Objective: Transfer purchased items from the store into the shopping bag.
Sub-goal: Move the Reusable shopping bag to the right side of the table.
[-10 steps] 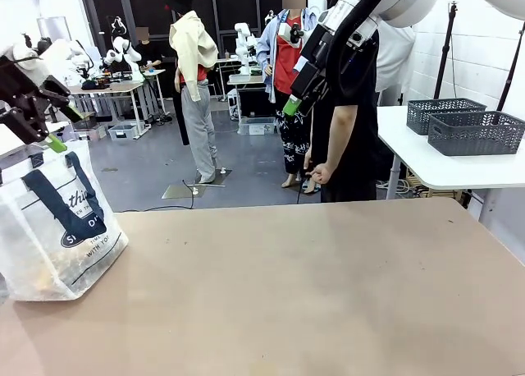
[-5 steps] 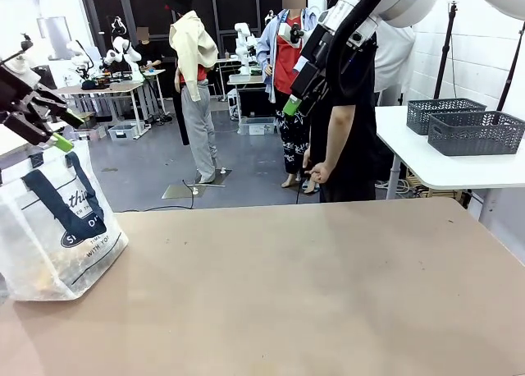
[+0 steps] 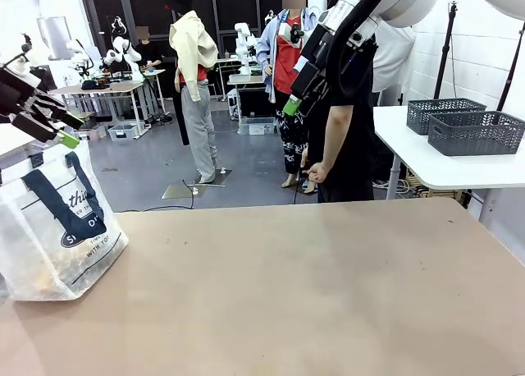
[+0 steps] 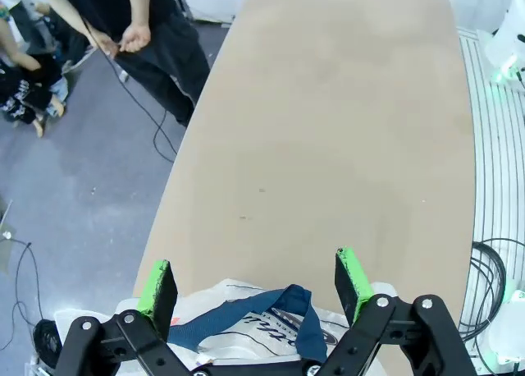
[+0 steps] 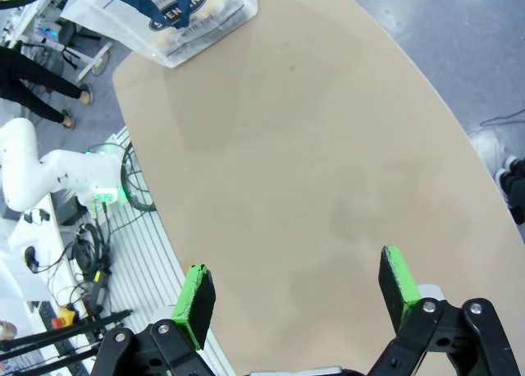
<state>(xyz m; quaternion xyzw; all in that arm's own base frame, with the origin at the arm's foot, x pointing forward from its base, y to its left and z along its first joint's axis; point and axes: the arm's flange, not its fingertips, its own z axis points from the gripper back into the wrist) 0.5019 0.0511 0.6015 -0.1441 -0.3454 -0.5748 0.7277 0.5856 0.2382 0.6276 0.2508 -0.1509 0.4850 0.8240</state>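
**A:** Where is your left gripper right now?

**B:** You have it up in the air at the left edge of the front view, above the shopping bag and clear of it. In the left wrist view the left gripper has its green pads spread wide with nothing between them, and you look straight down past them onto the bag's navy handle and the top of its logo.

**A:** And the bag itself?

**B:** It stands on the tan table at your near left corner, upright, its translucent white side facing the camera with the navy oval logo showing. Through the plastic near the bottom you can make out something tan and yellowish, the purchased items, but too faint to tell apart.

**A:** What about your right gripper?

**B:** You hold it high over the far side of the table, in front of the person in black who stands at the far edge with hands together low. From the right wrist camera the right gripper is also spread open and empty, looking down on bare tabletop, with the shopping bag well away at the top of that view.

**A:** Any baskets?

**B:** Two dark grey openwork baskets sit on the white side table at the right, well apart from the bag
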